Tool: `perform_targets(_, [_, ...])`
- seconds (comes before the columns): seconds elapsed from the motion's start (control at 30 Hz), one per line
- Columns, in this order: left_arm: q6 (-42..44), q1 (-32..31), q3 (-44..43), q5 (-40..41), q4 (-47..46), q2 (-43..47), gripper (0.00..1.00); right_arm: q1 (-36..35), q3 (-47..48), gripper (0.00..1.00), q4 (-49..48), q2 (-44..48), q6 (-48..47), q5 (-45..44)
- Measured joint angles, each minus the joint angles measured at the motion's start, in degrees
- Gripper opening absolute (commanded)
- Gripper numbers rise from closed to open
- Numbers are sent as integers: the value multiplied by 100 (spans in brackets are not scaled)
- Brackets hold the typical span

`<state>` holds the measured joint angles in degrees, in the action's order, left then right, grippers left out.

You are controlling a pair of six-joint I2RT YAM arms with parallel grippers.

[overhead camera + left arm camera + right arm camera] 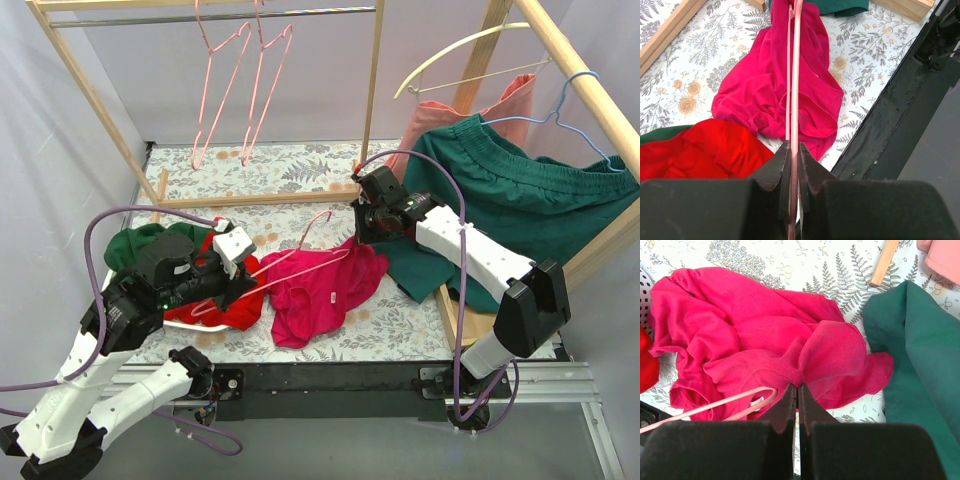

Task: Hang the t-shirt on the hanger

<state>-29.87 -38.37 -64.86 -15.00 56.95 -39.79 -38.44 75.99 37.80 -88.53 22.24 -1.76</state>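
Observation:
The magenta t-shirt (322, 288) lies crumpled on the patterned table at the front centre. A pale-pink wire hanger (305, 260) lies across it, hook pointing to the back. My left gripper (243, 287) is shut on the hanger's near end; in the left wrist view the wire (794, 75) runs from between the fingertips over the t-shirt (765, 85). My right gripper (364, 234) is shut on a fold of the t-shirt (750, 325) near the collar, pinching it at the fingertips (797, 386). The hanger's end (720, 404) is outside the neck opening.
A bright red garment (695, 150) and a dark green one lie in a white basket (190, 322) at left. Two more pink hangers (228, 80) hang on the back rail. A cream hanger (460, 52), a light-blue hanger (572, 112) and a green garment (510, 195) are at right.

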Motion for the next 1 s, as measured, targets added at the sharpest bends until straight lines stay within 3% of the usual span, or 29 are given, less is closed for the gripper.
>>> perform_targets(0.23, [-20, 0, 33, -52, -46, -2, 0, -120, 164, 1, 210, -2, 31, 31])
perform_targets(0.5, [-262, 0, 238, 2, -570, -15, 0, -743, 1582, 1, 623, -74, 269, 46])
perform_targets(1.0, [-1652, -11, 1572, 260, -3276, 595, 0, -1362, 3128, 1, 857, -125, 656, -479])
